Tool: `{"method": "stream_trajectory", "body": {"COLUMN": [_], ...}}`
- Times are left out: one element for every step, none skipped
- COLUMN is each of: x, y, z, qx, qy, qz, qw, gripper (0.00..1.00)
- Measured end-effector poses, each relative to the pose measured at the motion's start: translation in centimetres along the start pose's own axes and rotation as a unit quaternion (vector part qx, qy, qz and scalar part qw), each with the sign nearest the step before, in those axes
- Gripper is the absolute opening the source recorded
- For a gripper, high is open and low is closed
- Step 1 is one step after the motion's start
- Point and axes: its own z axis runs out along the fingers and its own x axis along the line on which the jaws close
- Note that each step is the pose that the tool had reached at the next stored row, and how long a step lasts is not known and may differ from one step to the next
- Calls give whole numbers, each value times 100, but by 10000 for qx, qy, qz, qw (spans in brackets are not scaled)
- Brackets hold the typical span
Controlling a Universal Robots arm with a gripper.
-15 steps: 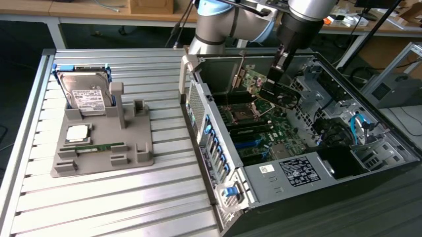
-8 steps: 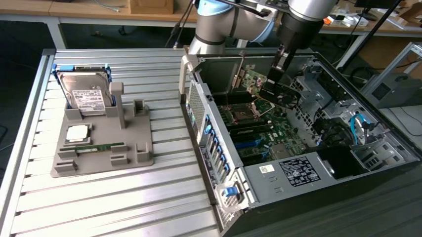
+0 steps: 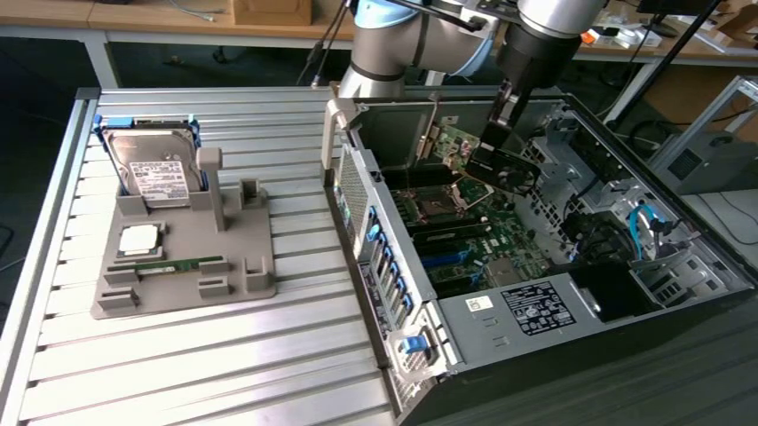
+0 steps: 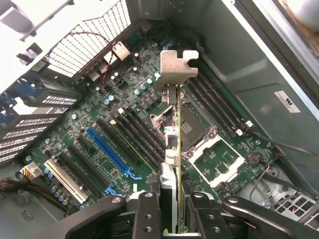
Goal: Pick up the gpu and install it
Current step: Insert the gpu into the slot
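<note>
Ribbed metal table (image 3: pixel 177 355); wooden desks (image 3: pixel 142 13) behind; dark floor (image 3: pixel 24 133).

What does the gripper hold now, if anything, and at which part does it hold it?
The gripper holds the gpu, pinched on its two flat faces at the end far from its silver bracket.

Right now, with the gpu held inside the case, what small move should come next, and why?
Probably a small sideways shift toward the blue slot, before any lowering. The gripper holds the gpu edge-on, and the card seems to hang above the CPU socket, beside the slots rather than over one.
</note>
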Motion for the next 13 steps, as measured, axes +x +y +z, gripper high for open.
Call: {"method": "stream_trajectory", "body": {"x": [0, 0, 0, 0, 0, 0, 0, 0, 0, 0, 0, 0, 0], "y": [0, 0, 0, 0, 0, 0, 0, 0, 0, 0, 0, 0, 0], "z": [0, 0, 0, 0, 0, 0, 1, 1, 1, 1, 1, 1, 1], "qx": [0, 0, -1, -1, -1, -1, -2, -2, -2, -2, -3, -3, -3], "qy": [0, 0, 0, 0, 1, 1, 1, 1, 1, 1, 1, 1, 2], "qz": [-11, -20, -30, -39, -49, -59, -71, -80, -93, -101, -116, -125, -134], "qw": [10000, 10000, 10000, 10000, 10000, 10000, 10000, 10000, 10000, 9999, 9999, 9999, 9999], "gripper": [27, 27, 27, 27, 27, 27, 27, 27, 27, 27, 27, 27, 27]}}
